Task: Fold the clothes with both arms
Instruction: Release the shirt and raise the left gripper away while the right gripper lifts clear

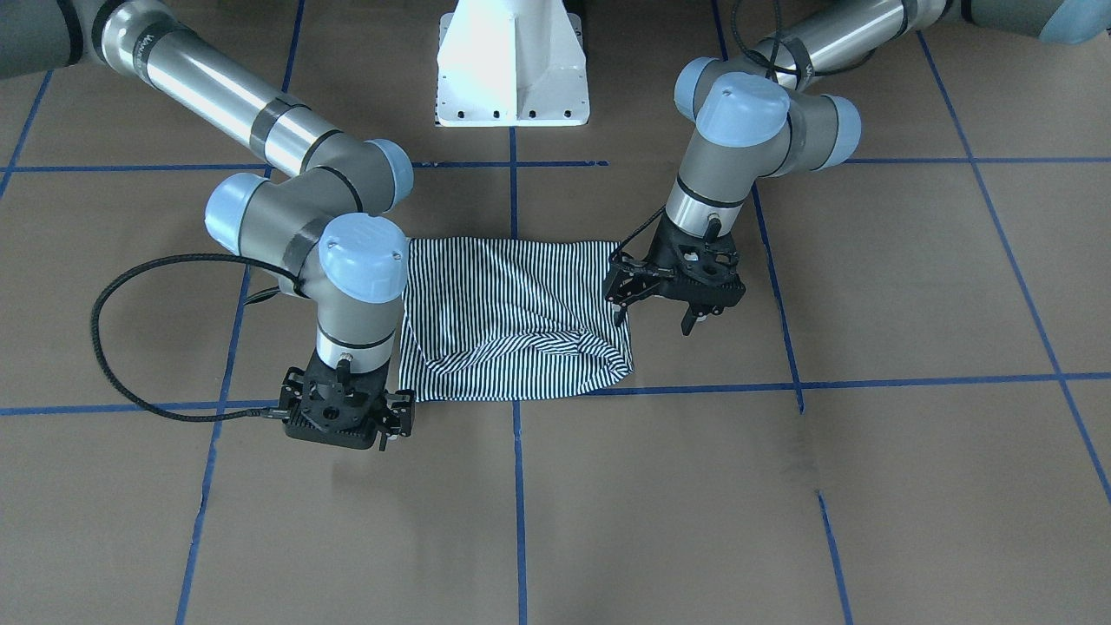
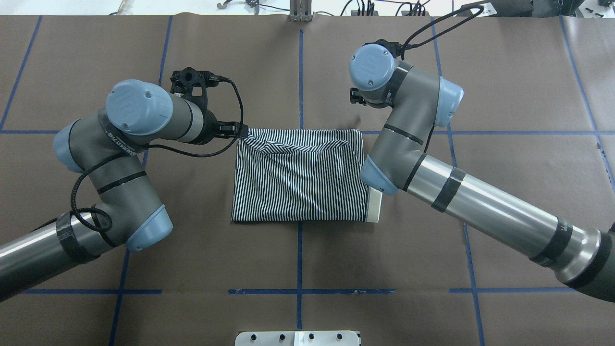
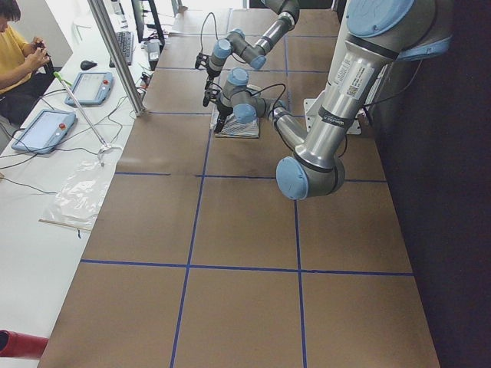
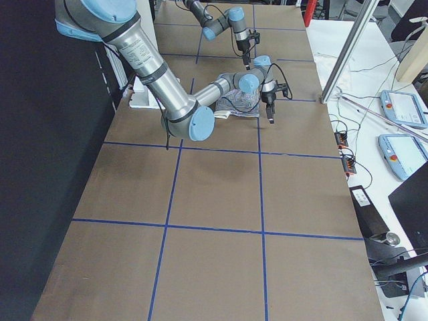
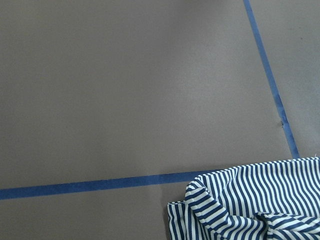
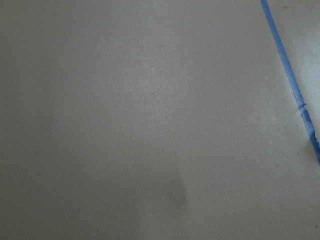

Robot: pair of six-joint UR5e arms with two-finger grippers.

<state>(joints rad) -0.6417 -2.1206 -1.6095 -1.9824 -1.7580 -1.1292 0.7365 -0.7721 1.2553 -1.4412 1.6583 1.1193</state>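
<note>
"What's the tabletop [image 1: 911,521] made of?"

"Flat brown paper sheeting, marked into big squares by thin blue tape lines [image 1: 518,486]."

"And along the side?"

"A long white bench [image 3: 31,253] runs beside it. Two grey-blue touchscreen tablets [image 3: 44,129] lie there with cables trailing off them, and a crumpled clear plastic bag [image 3: 80,192] sits nearer the bench's front."

"Anyone around?"

"One seated person in a yellow shirt [image 3: 11,54], at the far end of the bench. A slanted silver metal post [image 3: 115,54] stands nearby, with a black keyboard [image 3: 123,46] and a dark mouse [image 3: 89,64] behind it."
</note>
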